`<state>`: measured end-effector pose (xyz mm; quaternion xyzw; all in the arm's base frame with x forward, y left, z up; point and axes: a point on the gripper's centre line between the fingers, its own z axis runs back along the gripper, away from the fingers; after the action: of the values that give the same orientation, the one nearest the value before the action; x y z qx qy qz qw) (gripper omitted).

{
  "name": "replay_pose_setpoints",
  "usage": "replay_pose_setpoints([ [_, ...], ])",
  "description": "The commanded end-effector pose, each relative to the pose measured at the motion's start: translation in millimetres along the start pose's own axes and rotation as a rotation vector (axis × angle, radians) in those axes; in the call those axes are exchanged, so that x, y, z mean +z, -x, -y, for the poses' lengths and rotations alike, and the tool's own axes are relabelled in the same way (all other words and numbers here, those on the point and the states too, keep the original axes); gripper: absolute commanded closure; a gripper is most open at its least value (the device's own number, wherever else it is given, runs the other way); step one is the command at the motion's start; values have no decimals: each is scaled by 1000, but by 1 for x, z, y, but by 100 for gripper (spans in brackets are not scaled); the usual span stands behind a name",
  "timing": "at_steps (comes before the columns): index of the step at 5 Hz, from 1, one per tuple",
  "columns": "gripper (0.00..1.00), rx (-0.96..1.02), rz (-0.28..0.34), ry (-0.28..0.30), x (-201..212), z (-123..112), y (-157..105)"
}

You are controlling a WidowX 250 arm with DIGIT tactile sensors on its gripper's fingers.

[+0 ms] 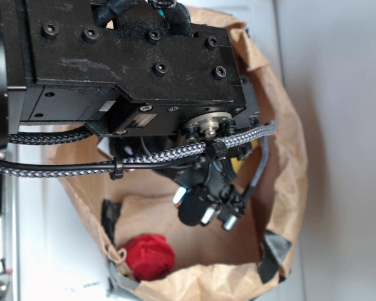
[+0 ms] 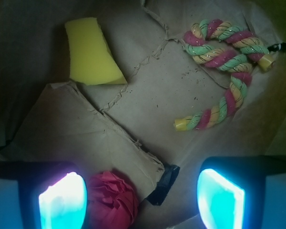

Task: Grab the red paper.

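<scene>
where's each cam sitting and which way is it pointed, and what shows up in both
Exterior: sits above the arm, looking down into the brown paper bag; the black wrist housing and braided cables fill the upper frame, the gripper hanging inside the bag.
Wrist: mounted on the gripper, facing the bag floor; its two glowing fingers frame the bottom edge, spread apart, above the yellow sponge and twisted rope.
Shared: the red paper and the bag's floor.

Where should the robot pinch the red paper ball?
Across the middle of the red paper, coming straight down from above. It is a soft, crumpled wad lying on the bag floor, beside the left finger, so the open gripper should probably shift over it first.
</scene>
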<state>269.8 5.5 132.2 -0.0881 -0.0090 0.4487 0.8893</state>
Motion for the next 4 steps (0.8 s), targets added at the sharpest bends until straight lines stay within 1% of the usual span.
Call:
replay_pose_setpoints([
  [1, 0, 28, 29, 37, 12, -1, -5],
  [2, 0, 41, 16, 31, -2, 0, -4],
  [3, 0, 128, 16, 84, -12, 3, -3],
  [4, 0, 184, -25, 111, -20, 8, -5],
])
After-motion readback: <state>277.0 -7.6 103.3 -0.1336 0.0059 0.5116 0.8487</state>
